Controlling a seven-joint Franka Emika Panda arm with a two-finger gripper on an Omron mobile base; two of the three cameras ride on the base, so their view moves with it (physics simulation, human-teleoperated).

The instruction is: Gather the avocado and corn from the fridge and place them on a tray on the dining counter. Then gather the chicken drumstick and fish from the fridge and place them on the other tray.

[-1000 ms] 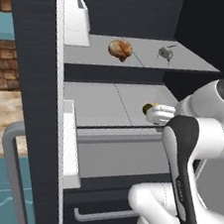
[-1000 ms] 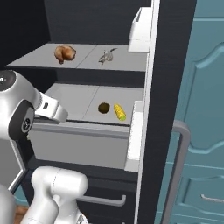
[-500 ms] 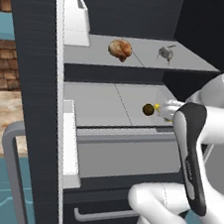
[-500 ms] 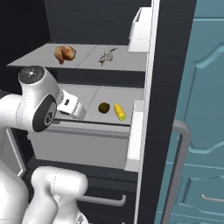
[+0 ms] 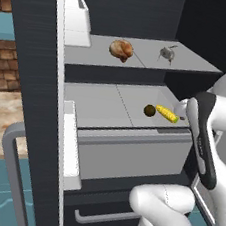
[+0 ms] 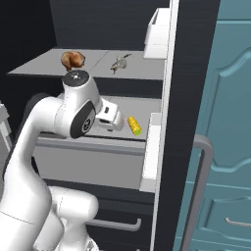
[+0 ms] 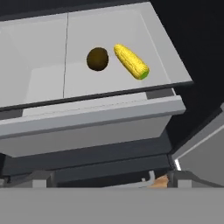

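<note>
The fridge [image 5: 27, 48] stands open. On its lower shelf, above the pale grey drawer [image 7: 87, 118], the avocado [image 7: 97, 59] [image 5: 149, 110] lies just left of the corn [image 7: 131, 61] [image 5: 166, 113] [image 6: 134, 125], close together. On the shelf above, the chicken drumstick [image 5: 121, 49] [image 6: 72, 60] and the fish [image 5: 166, 53] [image 6: 119, 62] rest apart. My gripper [image 7: 109, 180] hovers open and empty in front of and above the drawer, looking down at both items. In the right base view my arm hides the avocado. The trays and dining counter are out of view.
A white door bin [image 5: 77, 17] [image 6: 157, 32] hangs on the open door beside the upper shelf. The door's grey bar handle [image 6: 198, 186] and teal cabinets [image 6: 220, 122] are on the right. A lower drawer with a grey handle [image 5: 101, 215] sits below.
My arm swung its elbow up and over toward the drawer, and the hand shifted slightly right, uncovering the corn in the left base view. The jaws stayed open; the food has not moved.
</note>
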